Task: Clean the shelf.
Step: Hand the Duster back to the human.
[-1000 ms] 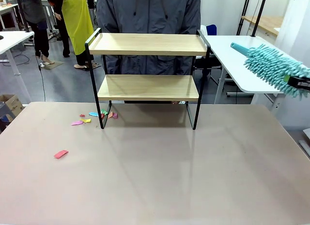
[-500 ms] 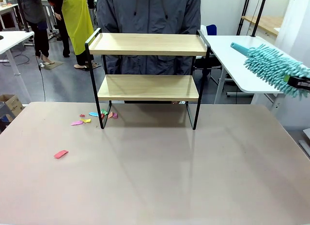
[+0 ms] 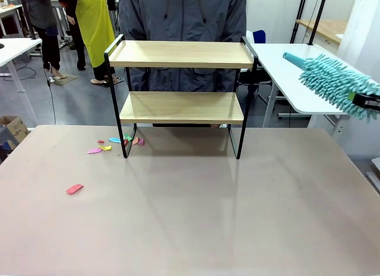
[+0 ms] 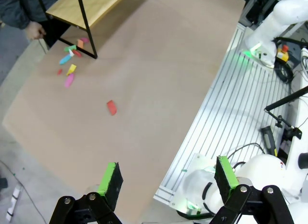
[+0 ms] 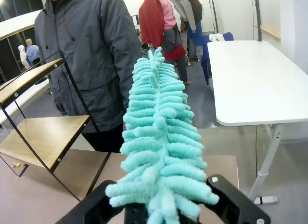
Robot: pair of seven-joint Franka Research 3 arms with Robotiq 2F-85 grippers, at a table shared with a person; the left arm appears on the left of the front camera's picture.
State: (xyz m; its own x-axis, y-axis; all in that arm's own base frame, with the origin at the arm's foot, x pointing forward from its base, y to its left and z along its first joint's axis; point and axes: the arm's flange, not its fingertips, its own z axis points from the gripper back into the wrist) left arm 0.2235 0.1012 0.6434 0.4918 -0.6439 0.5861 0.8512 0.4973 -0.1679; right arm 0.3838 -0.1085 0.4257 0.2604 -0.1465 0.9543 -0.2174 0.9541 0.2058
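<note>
The shelf (image 3: 181, 54), two light wooden boards in a thin black frame, stands at the far middle of the table, and both boards look bare. It also shows at the left of the right wrist view as the shelf (image 5: 43, 132). My right gripper (image 5: 163, 212) is shut on a fluffy teal duster (image 5: 159, 137). In the front view the duster (image 3: 335, 81) hangs in the air to the right of the shelf, apart from it. Far back over the table's near left edge, my left gripper (image 4: 168, 178) stands open with nothing between its pads.
Several coloured paper scraps (image 3: 113, 143) lie on the table by the shelf's left leg, and a red scrap (image 3: 75, 189) lies nearer. A person in a grey jacket (image 3: 181, 15) stands right behind the shelf. A white side table (image 3: 297, 74) stands at the far right.
</note>
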